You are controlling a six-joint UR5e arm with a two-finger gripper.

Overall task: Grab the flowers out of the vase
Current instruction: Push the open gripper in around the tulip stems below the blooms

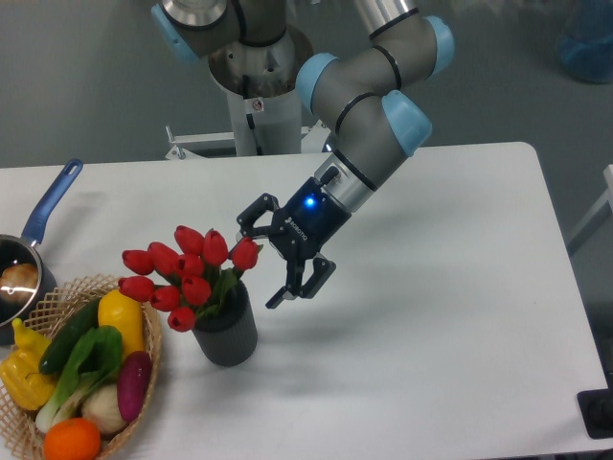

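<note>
The flowers [187, 271], a bunch of red tulip buds with green leaves, stand in the dark grey vase [227, 331] near the table's front left. My gripper [271, 257] is open and empty, just right of the buds and above the vase's right side. One finger [251, 217] is behind the rightmost bud, the other finger [297, 285] is lower right of it. The stems are hidden inside the vase.
A wicker basket [57, 292] with vegetables sits left of the vase at the table's front left corner. A blue-handled pot [34, 240] stands at the left edge. The robot base [257, 105] is at the back.
</note>
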